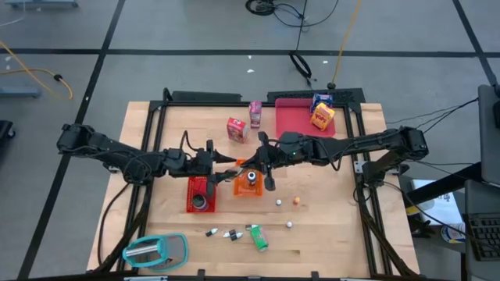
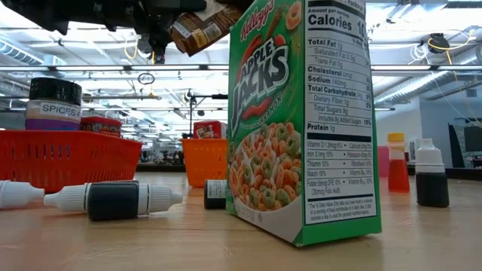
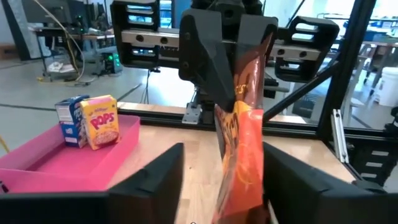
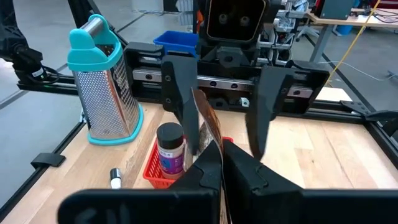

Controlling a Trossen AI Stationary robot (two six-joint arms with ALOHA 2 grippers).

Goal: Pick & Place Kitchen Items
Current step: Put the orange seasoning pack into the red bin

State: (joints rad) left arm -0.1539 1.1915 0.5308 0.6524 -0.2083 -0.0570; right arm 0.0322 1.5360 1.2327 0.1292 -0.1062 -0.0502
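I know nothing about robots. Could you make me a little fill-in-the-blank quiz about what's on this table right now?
The yellow Pops carton sits in the ___ tray.
The jar labelled Spices stands in the ___ bin.
The orange-brown packet is clamped by the gripper of the ___ arm, while the left gripper stands open around it.
Missing words: pink; red; right.

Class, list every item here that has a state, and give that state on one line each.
right pincer: shut on the packet
left pincer: open, straddling the packet
packet: held in the air
cereal box: upright on the table
spice jar: upright in the red basket
dropper bottle: lying on its side
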